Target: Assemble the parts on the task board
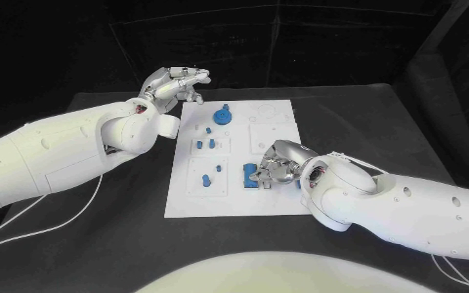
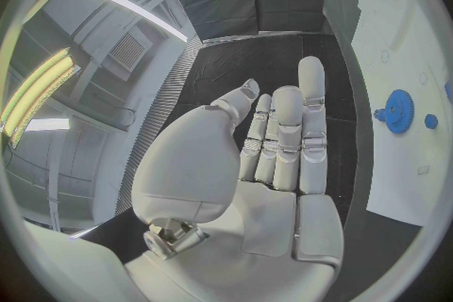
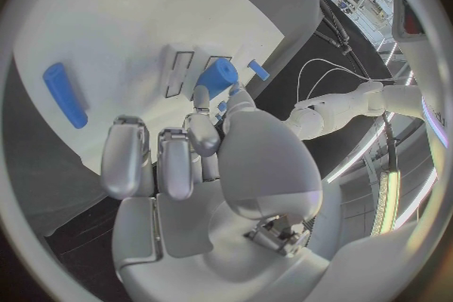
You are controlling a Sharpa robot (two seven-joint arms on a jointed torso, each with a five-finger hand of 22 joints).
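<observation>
The right hand [image 1: 276,165] pinches a blue cylinder [image 3: 216,77] over the near right part of the task board [image 1: 278,110] (insertion step, judging by the pose). It appears to lie flat in its slot on the board; the next move calls for leaving it there and going to the other blue rod on the right. The left hand [image 1: 174,88] hovers far left, fingers apart, holding nothing.
</observation>
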